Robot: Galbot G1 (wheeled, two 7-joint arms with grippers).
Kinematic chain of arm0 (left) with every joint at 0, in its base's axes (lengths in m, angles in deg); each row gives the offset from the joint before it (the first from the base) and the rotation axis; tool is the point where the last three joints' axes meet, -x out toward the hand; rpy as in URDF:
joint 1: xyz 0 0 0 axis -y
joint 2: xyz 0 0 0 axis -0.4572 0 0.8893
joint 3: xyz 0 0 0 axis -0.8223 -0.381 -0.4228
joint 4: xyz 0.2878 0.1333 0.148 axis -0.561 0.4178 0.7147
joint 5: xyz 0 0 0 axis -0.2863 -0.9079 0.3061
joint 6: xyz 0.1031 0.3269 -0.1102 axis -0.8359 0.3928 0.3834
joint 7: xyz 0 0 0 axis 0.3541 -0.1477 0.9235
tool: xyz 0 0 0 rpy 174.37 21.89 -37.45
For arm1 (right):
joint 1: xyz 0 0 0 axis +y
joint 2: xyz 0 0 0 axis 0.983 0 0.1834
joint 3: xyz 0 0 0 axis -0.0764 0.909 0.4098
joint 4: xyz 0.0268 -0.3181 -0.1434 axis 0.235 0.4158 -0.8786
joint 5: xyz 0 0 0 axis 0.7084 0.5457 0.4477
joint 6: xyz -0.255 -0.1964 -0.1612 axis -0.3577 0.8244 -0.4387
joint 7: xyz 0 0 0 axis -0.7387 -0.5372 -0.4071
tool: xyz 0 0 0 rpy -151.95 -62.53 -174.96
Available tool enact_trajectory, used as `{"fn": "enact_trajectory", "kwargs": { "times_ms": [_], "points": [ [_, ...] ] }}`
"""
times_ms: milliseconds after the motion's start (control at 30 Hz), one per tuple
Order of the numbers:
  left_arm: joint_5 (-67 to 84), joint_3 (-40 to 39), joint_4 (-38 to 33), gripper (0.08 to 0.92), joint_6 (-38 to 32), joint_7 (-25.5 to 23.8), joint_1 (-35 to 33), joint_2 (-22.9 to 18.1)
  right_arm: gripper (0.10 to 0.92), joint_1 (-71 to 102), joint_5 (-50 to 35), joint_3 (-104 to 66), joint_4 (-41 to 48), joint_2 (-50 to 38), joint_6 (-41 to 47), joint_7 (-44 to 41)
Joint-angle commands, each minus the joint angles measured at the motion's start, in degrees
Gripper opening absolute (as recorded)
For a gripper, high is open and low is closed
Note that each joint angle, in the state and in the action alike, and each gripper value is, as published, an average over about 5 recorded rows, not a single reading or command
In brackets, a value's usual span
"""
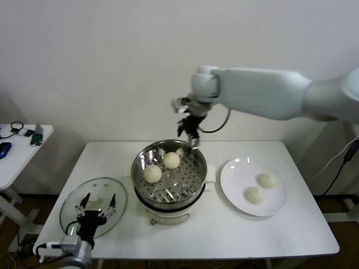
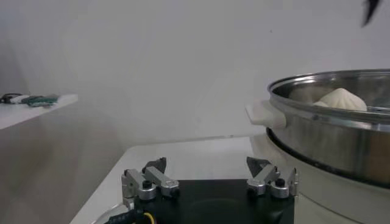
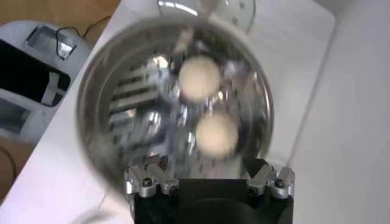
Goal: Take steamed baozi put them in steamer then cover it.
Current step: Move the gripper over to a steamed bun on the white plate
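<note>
The steamer (image 1: 168, 193) stands at the table's middle with two baozi inside, one (image 1: 152, 174) nearer the front left and one (image 1: 171, 160) behind it. Two more baozi (image 1: 268, 180) (image 1: 254, 195) lie on the white plate (image 1: 235, 174) to the right. My right gripper (image 1: 189, 133) is open and empty, raised above the steamer's back rim; its wrist view looks down on the steamer (image 3: 103, 122) and both baozi (image 3: 199, 77) (image 3: 216, 134). The glass cover (image 1: 76, 196) lies flat at the front left. My left gripper (image 1: 96, 208) is open and hovers low over the cover.
A small white side table (image 1: 17, 151) with cables and small objects stands to the left. The left wrist view shows the steamer's rim (image 2: 317, 115) and side handle (image 2: 263, 114) close ahead.
</note>
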State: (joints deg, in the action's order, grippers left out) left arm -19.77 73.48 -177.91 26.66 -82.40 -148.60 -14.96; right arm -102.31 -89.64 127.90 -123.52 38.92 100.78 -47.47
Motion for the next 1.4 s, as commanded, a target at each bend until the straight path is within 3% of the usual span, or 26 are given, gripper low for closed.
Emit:
{"fn": "enact_trajectory", "kwargs": {
  "times_ms": [33, 200, 400, 900, 1400],
  "points": [
    [-0.3, -0.3, 0.2, 0.823, 0.1, 0.0, 0.2, 0.0, 0.823, -4.4, 9.1, 10.9, -11.5, -26.1, -2.0, -1.1],
    [-0.5, -0.4, 0.3, 0.823, 0.1, -0.1, 0.2, 0.0, 0.823, 5.2, 16.8, 7.4, -12.7, -31.0, -0.3, 2.1],
    [-0.5, 0.0, 0.6, 0.823, 0.0, 0.0, 0.0, -0.1, 0.823, 17.2, 21.8, -1.7, -8.9, -31.0, 0.9, 4.1],
    [-0.8, 0.2, 0.9, 0.823, -0.3, 0.0, -0.6, -0.6, 0.823, 33.9, 26.4, -13.6, -2.3, -24.5, 4.2, 8.0],
    [-1.5, -0.2, 1.3, 0.823, -0.6, 0.1, -0.8, -0.6, 0.823, 39.8, 29.7, -17.3, 1.9, -21.2, 5.1, 9.4]
  ]
}}
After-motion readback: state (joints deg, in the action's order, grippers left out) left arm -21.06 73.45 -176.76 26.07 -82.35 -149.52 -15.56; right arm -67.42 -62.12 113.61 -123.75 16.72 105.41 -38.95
